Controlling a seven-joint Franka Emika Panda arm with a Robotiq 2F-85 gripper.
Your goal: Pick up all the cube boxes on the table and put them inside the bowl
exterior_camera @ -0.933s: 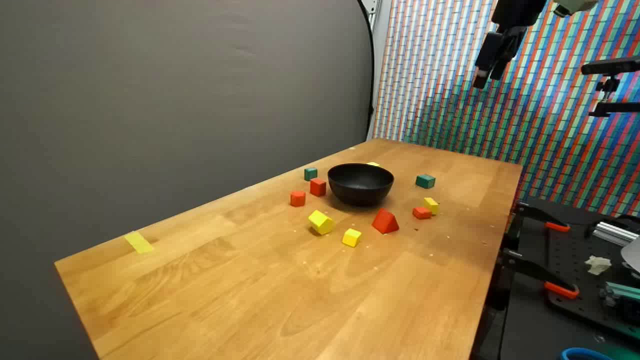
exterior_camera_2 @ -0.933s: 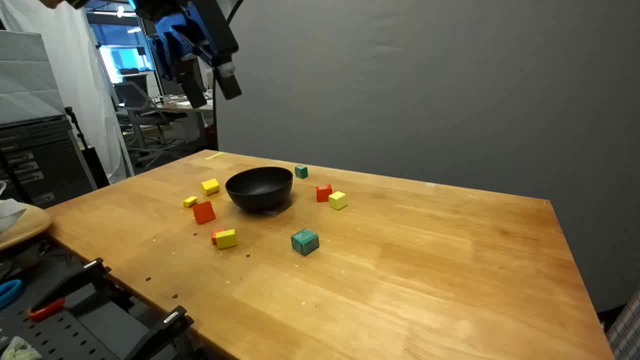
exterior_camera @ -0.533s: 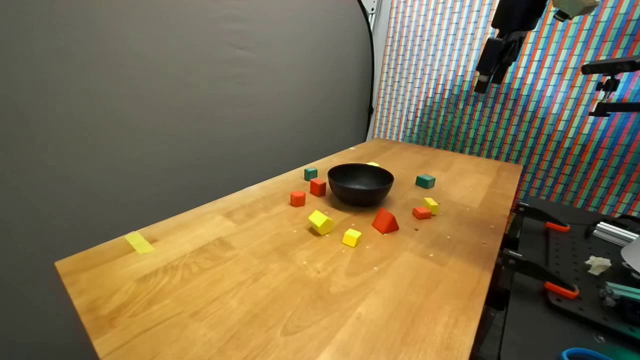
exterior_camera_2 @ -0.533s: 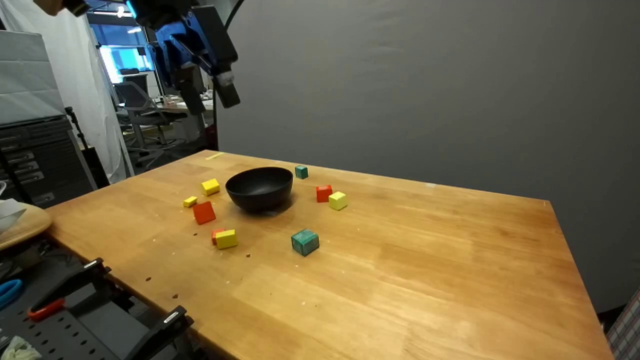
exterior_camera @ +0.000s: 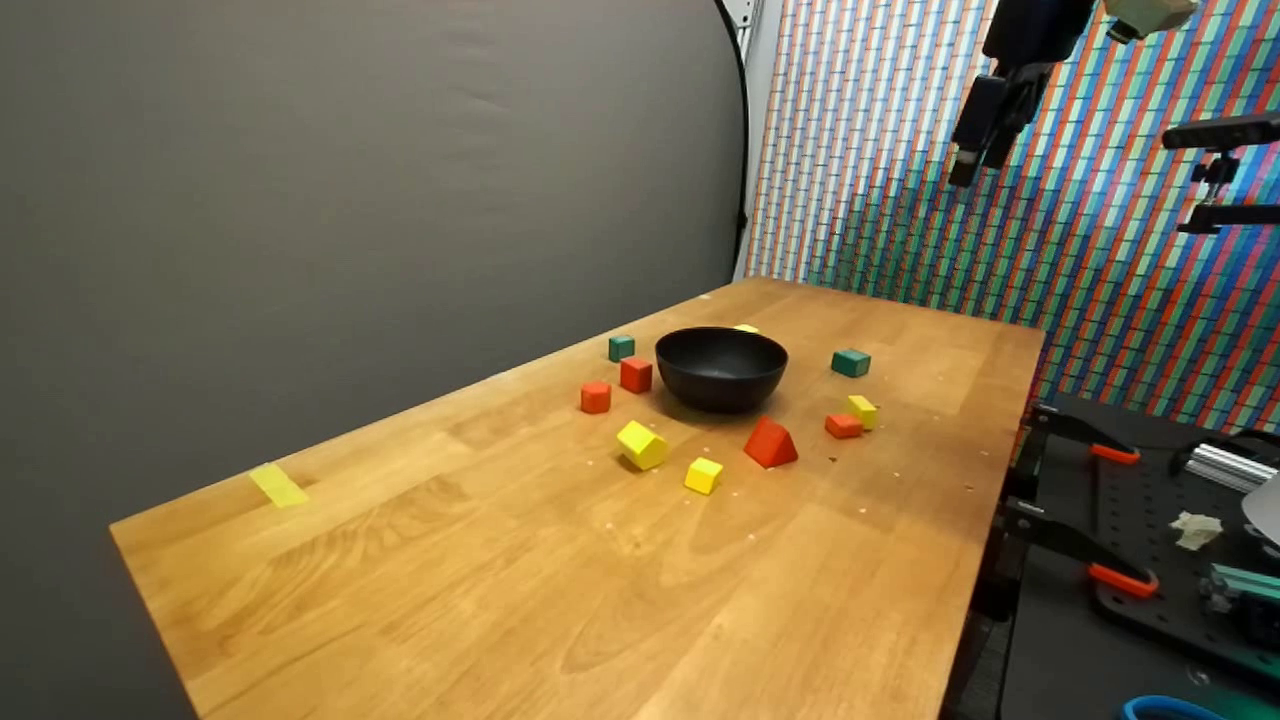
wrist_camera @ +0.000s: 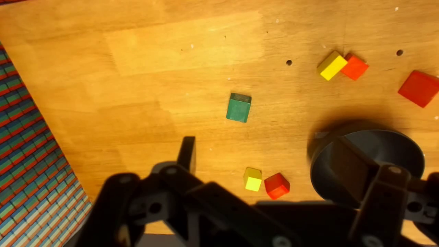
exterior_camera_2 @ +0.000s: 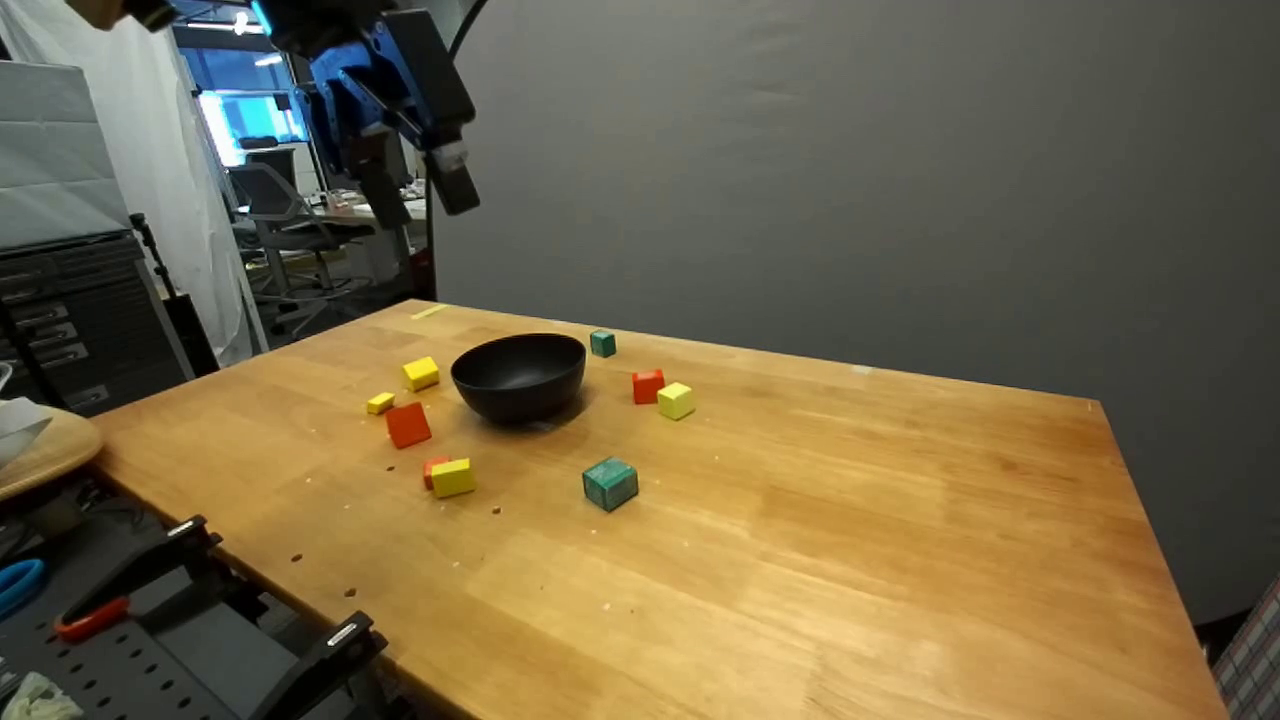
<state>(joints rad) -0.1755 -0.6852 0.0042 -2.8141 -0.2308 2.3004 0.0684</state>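
Two fingers (exterior_camera_2: pixel 457 185): wide apart, free, up high.
Black bowl (exterior_camera_2: pixel 516 402): on the bench (exterior_camera_2: pixel 850 550), left and far in an exterior view.
Small red, yellow, green blocks (exterior_camera_2: pixel 610 486): around the bowl, on the bench.

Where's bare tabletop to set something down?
Two roomy patches of table: in an exterior view, between the yellow strip and small yellow block, running toward the viewer; in an exterior view, right of the nearer green block and pale yellow block. Crowded: around the black bowl, ringed by blocks.
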